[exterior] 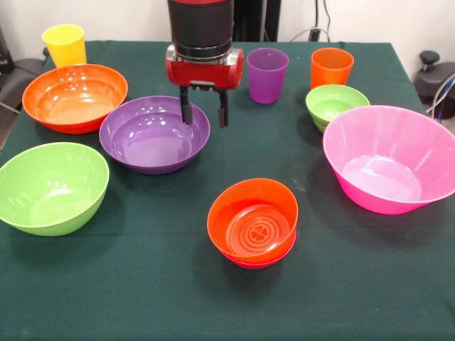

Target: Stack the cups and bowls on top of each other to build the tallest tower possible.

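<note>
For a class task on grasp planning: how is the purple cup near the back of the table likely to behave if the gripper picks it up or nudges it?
The purple cup looks like thin plastic, so probably light and fairly stiff. Its glossy, tapered wall may slip in the open gripper. Standing upright and taller than wide, it could tip if pushed high, then roll in a curve.

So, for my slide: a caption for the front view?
Open gripper hovers over the purple bowl; small orange bowl nested in red-magenta bowl.

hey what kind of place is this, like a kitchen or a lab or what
Most likely a robotics lab or test room, not a kitchen. A red and black robot arm ending in a gripper hangs over a table draped in dark green cloth, plastic bowls and cups are spread out like test props, and loose cables run along the bare wall behind.
</note>
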Robot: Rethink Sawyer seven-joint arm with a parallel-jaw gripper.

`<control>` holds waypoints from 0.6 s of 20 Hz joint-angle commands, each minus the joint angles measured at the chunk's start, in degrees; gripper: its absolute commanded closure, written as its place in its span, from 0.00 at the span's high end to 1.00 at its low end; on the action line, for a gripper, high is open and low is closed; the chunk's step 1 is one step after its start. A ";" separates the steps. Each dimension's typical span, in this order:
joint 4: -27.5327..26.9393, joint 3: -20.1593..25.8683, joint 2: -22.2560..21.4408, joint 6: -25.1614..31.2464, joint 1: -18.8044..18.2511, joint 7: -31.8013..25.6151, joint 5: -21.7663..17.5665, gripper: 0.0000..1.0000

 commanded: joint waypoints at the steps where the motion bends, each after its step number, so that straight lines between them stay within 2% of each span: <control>1: -5.64 3.52 4.42 -0.13 -0.91 -16.66 -5.66 1.00; 5: -5.60 3.95 5.75 -0.92 -1.76 -16.46 -6.56 1.00; 12: -4.74 4.17 5.65 -0.81 -2.31 -15.08 -7.66 1.00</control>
